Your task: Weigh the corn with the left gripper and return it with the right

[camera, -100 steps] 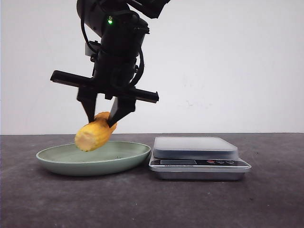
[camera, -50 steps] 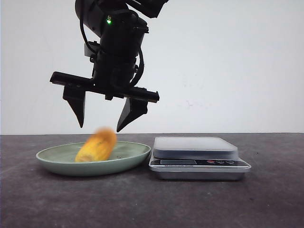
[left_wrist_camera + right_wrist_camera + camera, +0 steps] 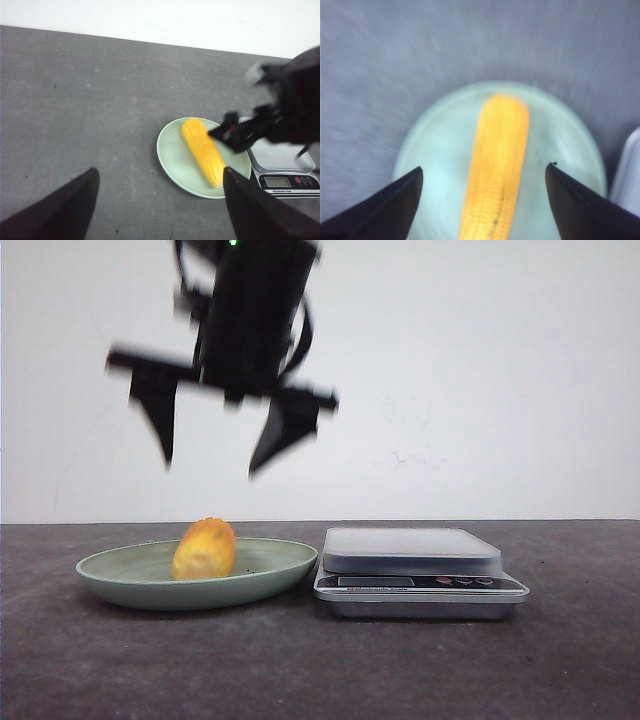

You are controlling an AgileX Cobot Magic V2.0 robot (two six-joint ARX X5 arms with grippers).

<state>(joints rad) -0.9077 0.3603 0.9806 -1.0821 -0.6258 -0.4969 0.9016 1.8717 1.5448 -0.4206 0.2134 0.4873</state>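
Observation:
The yellow-orange corn [image 3: 205, 548] lies loose in the pale green plate [image 3: 120, 582]. My right gripper [image 3: 212, 468] is open and empty, blurred, well above the corn. In the right wrist view the corn [image 3: 497, 150] lies on the plate [image 3: 437, 135], far below the spread right gripper [image 3: 484, 167]. My left gripper [image 3: 160, 171] is open and empty, high over bare table to one side of the plate [image 3: 170, 150]. That view shows the corn [image 3: 202, 150] and the right arm [image 3: 285, 115] above it. The left gripper is out of the front view.
A silver kitchen scale [image 3: 410, 552] with a bare platform stands right of the plate, almost touching it; it also shows in the left wrist view [image 3: 280, 160]. The table [image 3: 320, 670] is dark grey, with a white wall behind.
The right gripper opened and let go of the corn, which dropped into the plate and settled there. The gripper then rose, staying open.

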